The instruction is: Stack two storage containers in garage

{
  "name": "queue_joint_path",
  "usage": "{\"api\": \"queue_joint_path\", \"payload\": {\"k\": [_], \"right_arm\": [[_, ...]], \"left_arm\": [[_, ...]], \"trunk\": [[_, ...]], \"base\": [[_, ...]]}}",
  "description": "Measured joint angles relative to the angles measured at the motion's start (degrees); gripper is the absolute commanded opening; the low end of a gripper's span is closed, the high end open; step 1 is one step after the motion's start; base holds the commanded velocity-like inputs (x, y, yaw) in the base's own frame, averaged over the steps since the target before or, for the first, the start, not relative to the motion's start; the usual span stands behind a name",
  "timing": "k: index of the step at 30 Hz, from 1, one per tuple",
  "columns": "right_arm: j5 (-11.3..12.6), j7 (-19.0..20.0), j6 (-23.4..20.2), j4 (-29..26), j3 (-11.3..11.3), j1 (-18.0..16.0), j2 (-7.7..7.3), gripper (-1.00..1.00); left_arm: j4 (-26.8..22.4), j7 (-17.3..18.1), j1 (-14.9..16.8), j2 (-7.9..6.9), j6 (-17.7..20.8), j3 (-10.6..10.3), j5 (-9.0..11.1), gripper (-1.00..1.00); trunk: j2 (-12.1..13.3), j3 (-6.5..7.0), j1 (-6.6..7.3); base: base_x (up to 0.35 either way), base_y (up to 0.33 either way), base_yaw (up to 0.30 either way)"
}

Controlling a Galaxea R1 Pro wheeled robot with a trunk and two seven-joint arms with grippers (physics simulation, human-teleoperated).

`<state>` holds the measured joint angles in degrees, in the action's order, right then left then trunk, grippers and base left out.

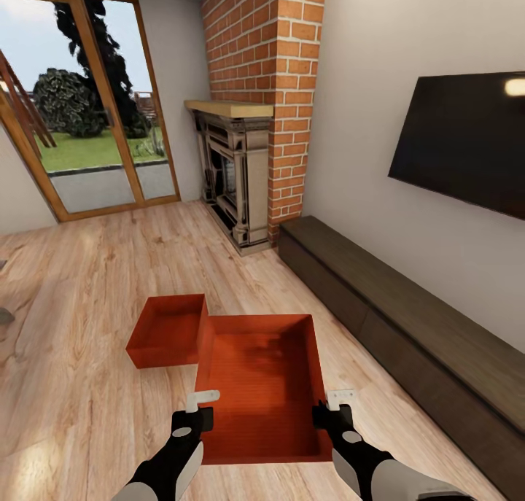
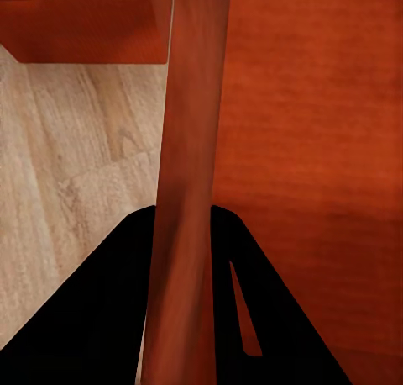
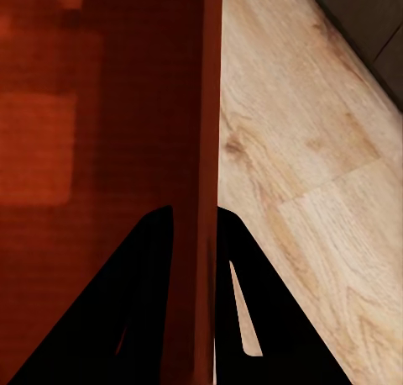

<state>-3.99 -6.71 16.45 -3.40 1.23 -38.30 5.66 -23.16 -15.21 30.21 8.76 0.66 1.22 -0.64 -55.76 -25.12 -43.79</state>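
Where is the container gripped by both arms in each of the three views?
Head view: the held container sits low centre, a gripper on each side wall.
Left wrist view: its side wall runs between the fingers, interior beside it.
Right wrist view: its opposite wall between the fingers.
Shared landmark: wood plank floor.

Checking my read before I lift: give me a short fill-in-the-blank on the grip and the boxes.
1. The left gripper is shut on the near container's ____ wall.
2. The right gripper clamps its ____ wall.
3. The far container rests on the ____ floor.

Missing: left; right; wood
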Motion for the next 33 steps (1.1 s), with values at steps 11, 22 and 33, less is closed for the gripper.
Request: {"api": "queue_joint_path", "payload": {"k": [11, 22, 33], "right_arm": [[0.3, -0.1, 0.1, 0.0, 0.2, 0.0, 0.05, -1.00], [0.3, -0.1, 0.2, 0.0, 0.3, 0.0, 0.06, -1.00], [0.2, -0.1, 0.2, 0.0, 0.2, 0.0, 0.06, -1.00]], "left_arm": [[0.0, 0.0, 0.0, -0.02, -0.1, 0.0, 0.0, -1.00], [0.1, 0.0, 0.0, -0.03, -0.3, 0.0, 0.1, -1.00], [0.1, 0.0, 0.0, -0.03, -0.2, 0.0, 0.0, -1.00]], "trunk": [[0.0, 0.28, 0.00], [0.0, 1.27, 0.00], [0.0, 2.29, 0.00]], "base": [[0.000, 0.000, 0.000], [0.000, 0.000, 0.000], [0.000, 0.000, 0.000]]}}
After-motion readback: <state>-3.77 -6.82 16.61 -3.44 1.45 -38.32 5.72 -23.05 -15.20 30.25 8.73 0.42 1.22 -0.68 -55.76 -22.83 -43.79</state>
